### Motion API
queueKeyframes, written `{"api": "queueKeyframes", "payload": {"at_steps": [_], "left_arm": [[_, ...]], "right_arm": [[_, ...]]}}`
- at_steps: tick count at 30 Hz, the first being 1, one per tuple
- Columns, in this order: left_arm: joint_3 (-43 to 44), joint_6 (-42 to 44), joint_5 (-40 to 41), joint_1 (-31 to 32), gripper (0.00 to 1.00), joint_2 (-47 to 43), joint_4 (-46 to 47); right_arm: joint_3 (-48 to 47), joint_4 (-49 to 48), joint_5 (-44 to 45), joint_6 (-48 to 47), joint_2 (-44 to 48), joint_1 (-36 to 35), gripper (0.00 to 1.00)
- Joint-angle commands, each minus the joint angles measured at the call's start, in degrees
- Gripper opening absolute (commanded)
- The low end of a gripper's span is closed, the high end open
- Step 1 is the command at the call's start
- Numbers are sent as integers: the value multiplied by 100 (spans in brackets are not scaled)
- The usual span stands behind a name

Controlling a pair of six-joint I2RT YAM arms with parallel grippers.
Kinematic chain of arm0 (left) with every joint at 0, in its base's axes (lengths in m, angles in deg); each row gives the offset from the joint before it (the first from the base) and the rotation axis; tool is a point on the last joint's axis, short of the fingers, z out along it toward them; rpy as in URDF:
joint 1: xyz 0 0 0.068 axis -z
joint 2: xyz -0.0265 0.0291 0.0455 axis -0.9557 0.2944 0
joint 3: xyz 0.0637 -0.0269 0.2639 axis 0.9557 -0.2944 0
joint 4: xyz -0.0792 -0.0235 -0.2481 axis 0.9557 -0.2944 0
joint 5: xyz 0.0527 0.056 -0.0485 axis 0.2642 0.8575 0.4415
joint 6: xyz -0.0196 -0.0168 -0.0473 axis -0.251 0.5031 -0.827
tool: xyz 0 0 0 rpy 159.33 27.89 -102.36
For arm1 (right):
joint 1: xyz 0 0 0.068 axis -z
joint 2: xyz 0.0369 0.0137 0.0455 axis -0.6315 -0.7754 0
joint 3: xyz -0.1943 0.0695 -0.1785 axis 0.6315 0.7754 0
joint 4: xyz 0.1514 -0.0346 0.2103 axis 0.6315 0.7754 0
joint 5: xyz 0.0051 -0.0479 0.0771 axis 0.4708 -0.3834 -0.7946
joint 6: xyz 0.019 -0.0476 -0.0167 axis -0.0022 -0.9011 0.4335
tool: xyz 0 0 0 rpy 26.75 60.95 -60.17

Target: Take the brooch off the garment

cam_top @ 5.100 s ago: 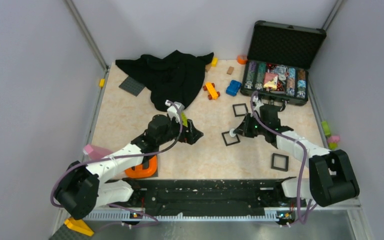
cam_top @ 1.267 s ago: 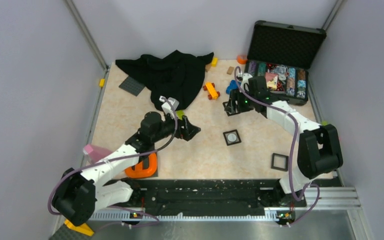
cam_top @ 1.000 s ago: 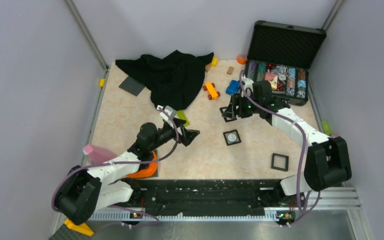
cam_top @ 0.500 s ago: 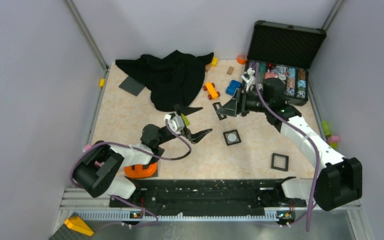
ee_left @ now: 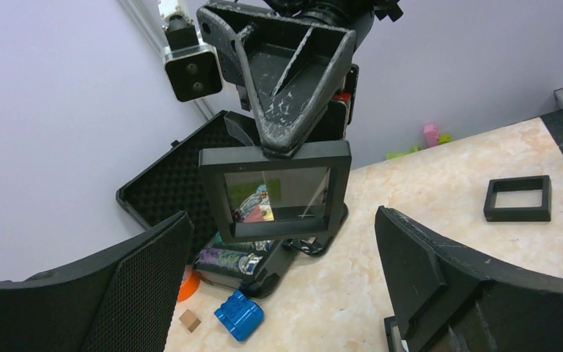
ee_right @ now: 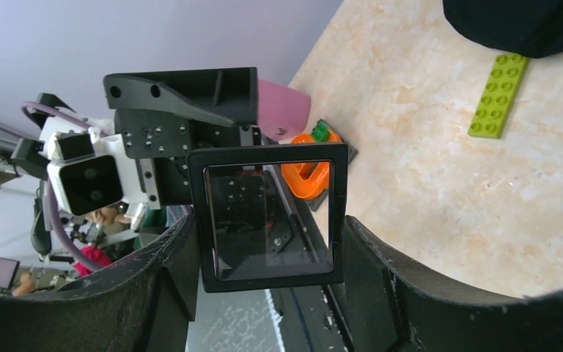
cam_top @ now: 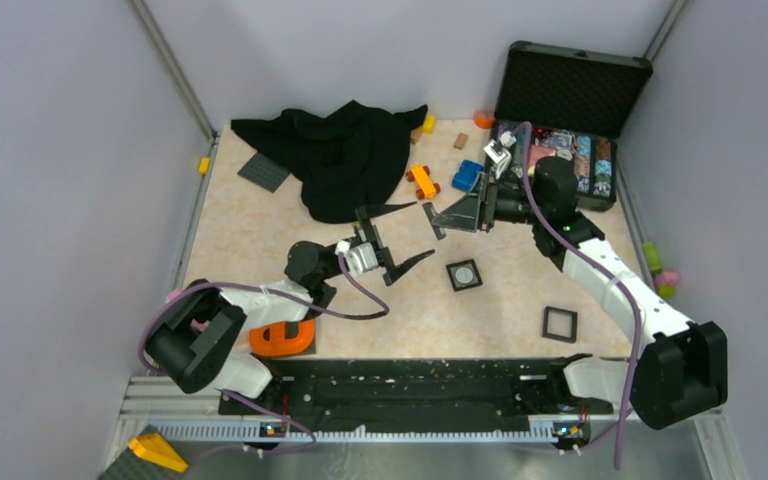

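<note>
Although the task names the garment [cam_top: 340, 150], the brooch [cam_top: 464, 272] lies well apart from it, on the side toward the arm bases. It sits flat inside a black base frame [cam_top: 451, 277] on the table [cam_top: 250, 245]. Judged from this, removal is complete and casing the brooch appears to be the step in hand. Nearer the garment than the brooch, the right gripper [cam_top: 440, 218] is clamped on a windowed frame [ee_left: 275, 192]. It is raised off the table with its pane turned toward the left gripper [cam_top: 418, 231], probably a lid presented for hand-over. That left claw, just off the garment's near hem, has its fingers [ee_left: 117, 286] spread wide with nothing between them. One stands to each side of the lid without touching it, placed to receive it. An empty frame [cam_top: 560, 323] lies farther still from the garment.
</note>
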Motion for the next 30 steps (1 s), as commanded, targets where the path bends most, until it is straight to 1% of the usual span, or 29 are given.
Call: {"api": "queueKeyframes", "payload": {"at_steps": [1, 6, 17, 25, 29, 30], "left_arm": [[268, 322, -18, 24, 98, -16, -252], [387, 334, 110, 57, 98, 57, -274], [501, 462, 64, 223, 97, 206, -307], [566, 527, 224, 266, 95, 261, -285], [570, 555, 202, 260, 89, 263, -273], [563, 555, 197, 259, 86, 258, -266]], "right_arm": [[41, -502, -238, 283, 219, -61, 61], [89, -597, -256, 356, 210, -107, 61], [310, -1237, -241, 784, 170, -146, 61], [391, -1304, -241, 813, 182, -194, 61], [437, -1313, -241, 811, 195, -200, 61], [446, -1315, -237, 804, 201, -200, 61]]}}
